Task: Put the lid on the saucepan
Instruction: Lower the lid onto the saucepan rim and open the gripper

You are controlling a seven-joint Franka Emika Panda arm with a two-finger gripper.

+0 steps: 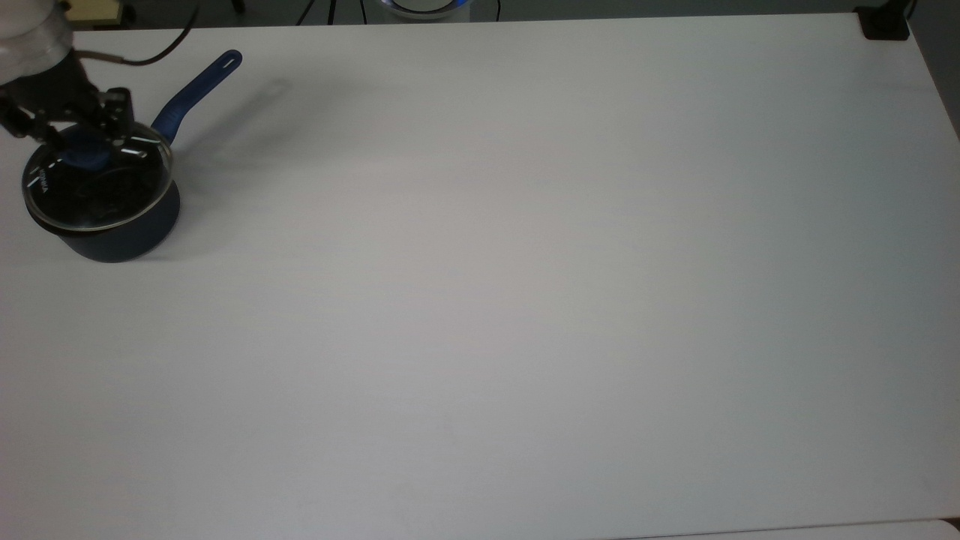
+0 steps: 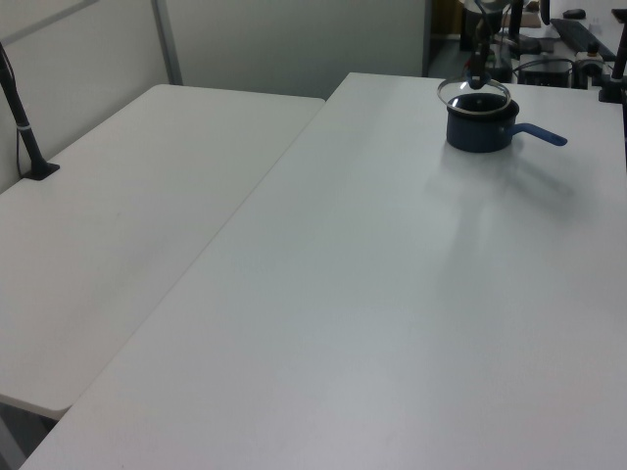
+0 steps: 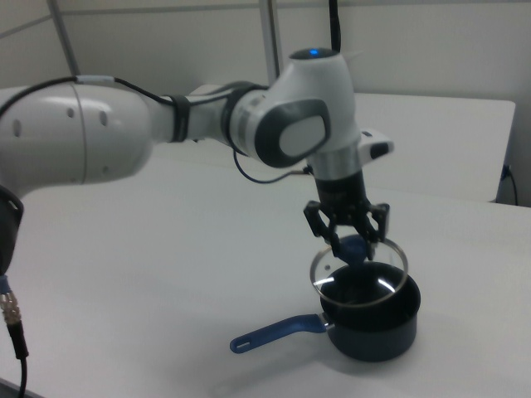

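The dark navy saucepan [image 1: 112, 232] stands at the top view's far left, its long blue handle [image 1: 196, 91] pointing up and right. My gripper [image 1: 77, 150] is shut on the blue knob of the clear glass lid [image 1: 105, 196]. The lid hangs just over the pan's black inside. In the right view the gripper [image 3: 352, 245] holds the lid [image 3: 358, 272] slightly tilted, a little above the rim of the saucepan [image 3: 375, 330] and apart from it. In the left view the lid [image 2: 474, 94] floats above the saucepan [image 2: 479, 134].
The white table [image 1: 525, 300] stretches wide to the right of the pan in the top view. A black block [image 1: 885, 24] sits at its far right corner. A second white table [image 2: 127, 225] adjoins on the left view's left. The arm [image 3: 124, 137] reaches in from the right view's left.
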